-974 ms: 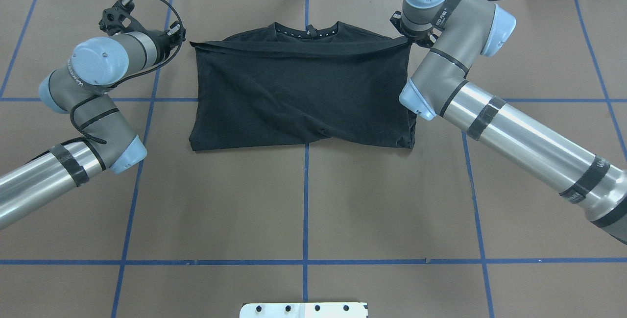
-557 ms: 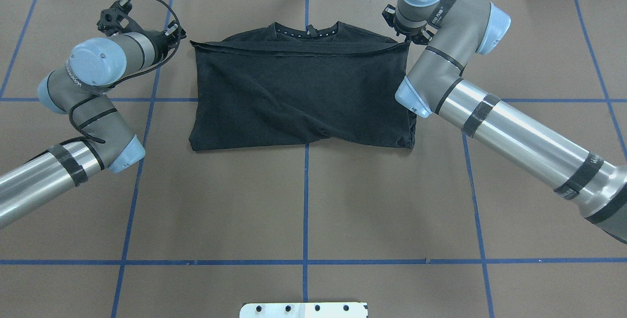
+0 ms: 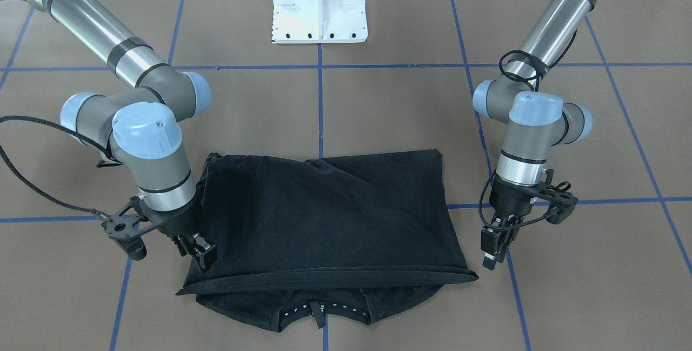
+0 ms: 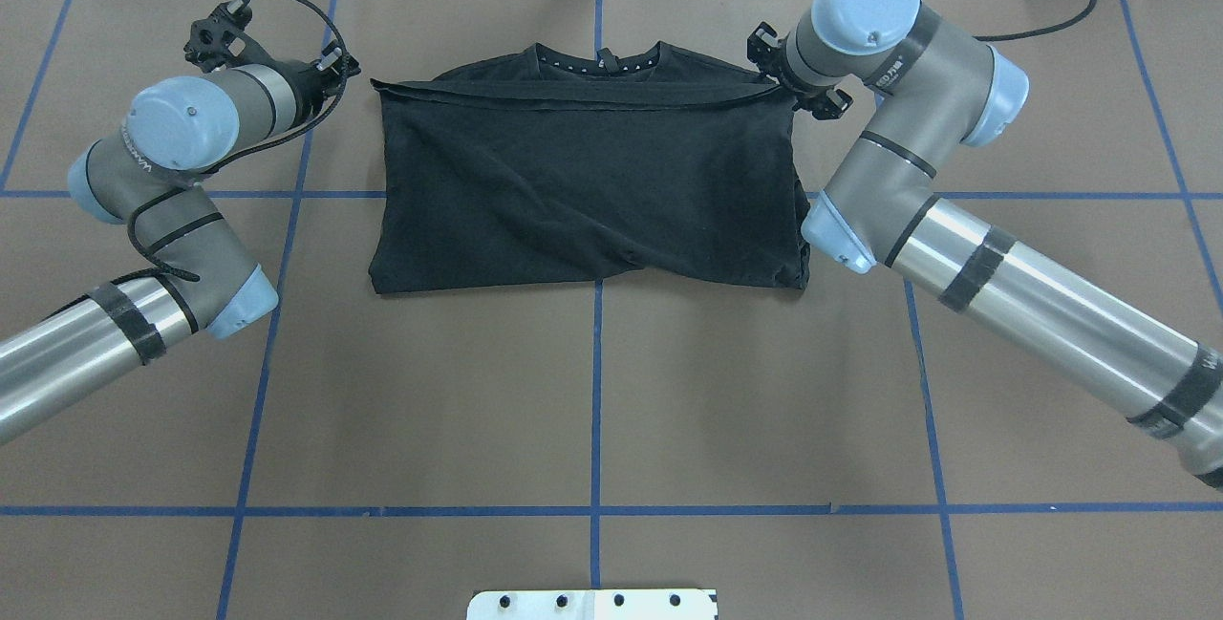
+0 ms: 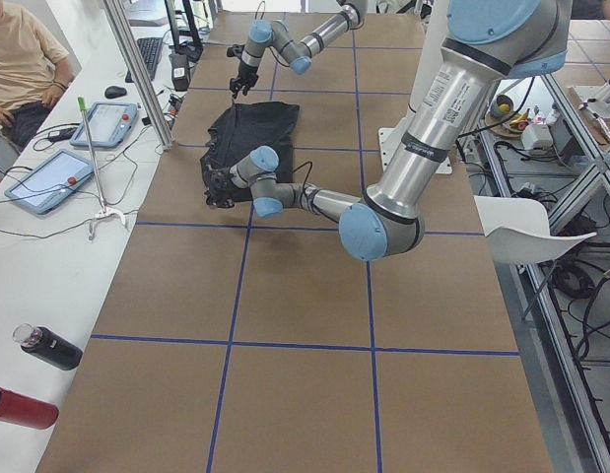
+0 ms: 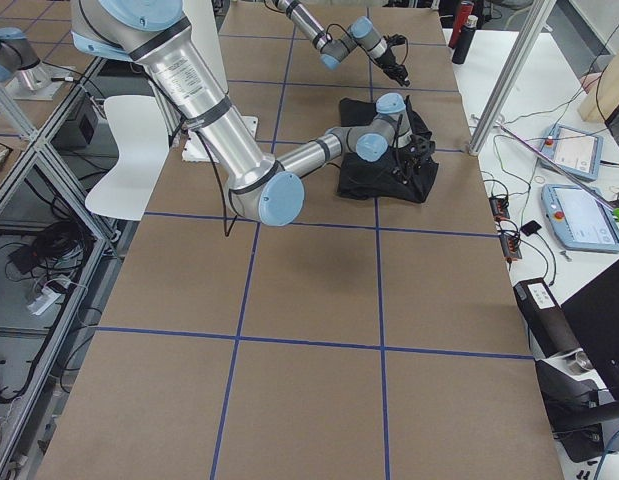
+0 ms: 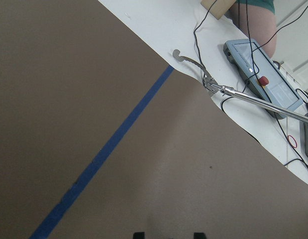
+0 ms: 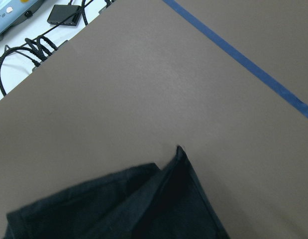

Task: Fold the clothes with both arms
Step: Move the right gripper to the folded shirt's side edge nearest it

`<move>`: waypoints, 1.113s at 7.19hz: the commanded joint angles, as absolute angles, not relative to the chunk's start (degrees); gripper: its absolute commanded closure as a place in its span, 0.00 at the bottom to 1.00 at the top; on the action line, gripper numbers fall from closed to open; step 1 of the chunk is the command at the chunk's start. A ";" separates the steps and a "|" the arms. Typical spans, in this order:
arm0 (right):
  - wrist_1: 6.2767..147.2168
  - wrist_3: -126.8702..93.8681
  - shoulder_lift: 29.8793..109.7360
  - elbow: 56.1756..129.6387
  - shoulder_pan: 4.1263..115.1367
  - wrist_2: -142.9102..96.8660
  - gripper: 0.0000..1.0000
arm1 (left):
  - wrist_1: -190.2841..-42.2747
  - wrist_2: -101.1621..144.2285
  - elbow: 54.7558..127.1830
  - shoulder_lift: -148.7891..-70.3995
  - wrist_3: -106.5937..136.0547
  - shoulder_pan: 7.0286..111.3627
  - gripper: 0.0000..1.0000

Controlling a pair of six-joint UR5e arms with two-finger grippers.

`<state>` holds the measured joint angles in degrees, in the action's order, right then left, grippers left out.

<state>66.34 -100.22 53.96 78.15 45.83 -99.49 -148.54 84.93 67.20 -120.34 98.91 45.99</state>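
While both arms hang low at the far side of the desk (image 4: 592, 410), the black T-shirt (image 4: 588, 190) lies flat between them, straddling the centre blue tape line (image 4: 596, 391). It is doubled over, its top layer ending just short of the collar (image 3: 324, 313), which peeks out on the side away from the robot.

Over on the left, the left end effector (image 3: 494, 256) points down just beside the shirt's corner, clear of the cloth. The wrist view shows its fingertips (image 7: 139, 234) apart, with only bare brown desk between them.

And the right end effector (image 3: 197, 251) sits at the shirt's opposite edge, over the doubled corner. From its wrist view that corner rests on the desk, but I cannot tell whether the fingers are apart or together, or whether they touch the cloth.
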 commanded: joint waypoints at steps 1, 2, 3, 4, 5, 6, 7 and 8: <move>67.32 -103.17 66.06 94.43 41.94 -99.15 0.36 | -148.71 84.90 67.32 -120.23 99.05 45.97 0.52; 67.50 -106.58 68.27 97.09 39.49 -97.49 0.35 | -148.71 84.90 67.32 -120.06 98.88 45.97 0.52; 67.50 -110.27 69.16 97.73 37.11 -95.21 0.34 | -148.71 84.82 67.50 -120.15 98.96 45.97 0.51; 67.50 -112.74 70.13 99.04 34.65 -93.62 0.34 | -148.71 84.81 67.67 -119.89 98.79 46.05 0.51; 67.50 -115.55 70.31 99.05 32.02 -91.08 0.34 | -148.71 84.81 67.68 -119.88 98.79 46.05 0.51; 67.50 -116.62 70.66 99.14 30.86 -90.62 0.34 | -148.71 84.81 67.68 -119.88 98.70 46.05 0.50; 67.59 -116.80 70.84 99.14 30.07 -90.53 0.34 | -148.71 84.81 67.68 -119.88 98.79 46.05 0.50; 67.50 -116.81 71.62 99.31 29.36 -90.53 0.34 | -148.71 84.81 67.68 -119.88 98.88 46.05 0.50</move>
<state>67.54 -116.45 70.89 99.14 30.45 -90.75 -148.71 84.81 67.67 -119.89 98.79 46.05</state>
